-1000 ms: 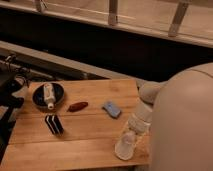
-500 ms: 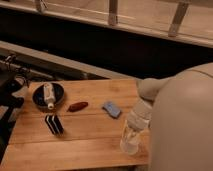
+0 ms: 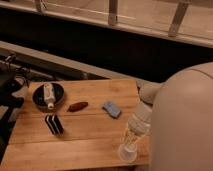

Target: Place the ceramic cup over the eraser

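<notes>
The ceramic cup (image 3: 127, 153) is a pale whitish cup standing at the near right edge of the wooden table (image 3: 90, 145). My gripper (image 3: 132, 139) reaches down from the right, directly over the cup and touching or enclosing its top. The eraser (image 3: 112, 109) is a small blue-grey block lying flat near the middle right of the table, a short way beyond and left of the cup. My pale arm and body (image 3: 185, 125) fill the right side of the view.
A black plate (image 3: 39, 100) with a white bottle (image 3: 49, 95) on it sits at the far left. A reddish-brown oblong object (image 3: 77, 106) lies beside it. A black-and-white striped object (image 3: 53, 123) lies nearer left. A dark wall and railing run behind the table.
My gripper has shifted slightly to the right over the cup. The eraser and the other objects have not moved.
</notes>
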{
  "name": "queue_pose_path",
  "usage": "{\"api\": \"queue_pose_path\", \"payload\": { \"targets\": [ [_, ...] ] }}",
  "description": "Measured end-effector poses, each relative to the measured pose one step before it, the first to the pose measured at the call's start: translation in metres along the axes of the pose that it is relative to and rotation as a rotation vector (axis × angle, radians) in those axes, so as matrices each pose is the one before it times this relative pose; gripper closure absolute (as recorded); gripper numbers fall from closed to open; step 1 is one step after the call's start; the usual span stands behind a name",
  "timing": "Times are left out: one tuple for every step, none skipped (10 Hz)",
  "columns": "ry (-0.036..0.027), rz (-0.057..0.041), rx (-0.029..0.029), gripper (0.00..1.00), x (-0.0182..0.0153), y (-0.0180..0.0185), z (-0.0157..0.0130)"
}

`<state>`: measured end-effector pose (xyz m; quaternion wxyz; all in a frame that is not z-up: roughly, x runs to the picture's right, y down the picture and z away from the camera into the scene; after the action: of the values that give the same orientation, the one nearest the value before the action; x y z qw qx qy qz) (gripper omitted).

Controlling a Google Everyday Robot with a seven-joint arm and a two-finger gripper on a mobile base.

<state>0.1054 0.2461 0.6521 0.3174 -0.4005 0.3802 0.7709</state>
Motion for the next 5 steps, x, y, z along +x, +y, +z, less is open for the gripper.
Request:
{"api": "queue_pose_path", "payload": {
  "targets": [
    [-0.01501,0.0017,-0.00104,0.22,0.00308,-0.00062,-0.00514],
    [-0.02285,-0.00097,-0.00379,0.2,0.00485,-0.0002,-0.00904],
    [-0.02544,-0.00753,-0.00364,0.2,0.00667,0.00096,-0.01122],
    [-0.03529,-0.01068,-0.00606,0.2,0.00677,0.00208,-0.01352],
    [-0.02725,-0.00276,-0.00048,0.2,0.00286,0.00072,-0.00854]
  ]
}}
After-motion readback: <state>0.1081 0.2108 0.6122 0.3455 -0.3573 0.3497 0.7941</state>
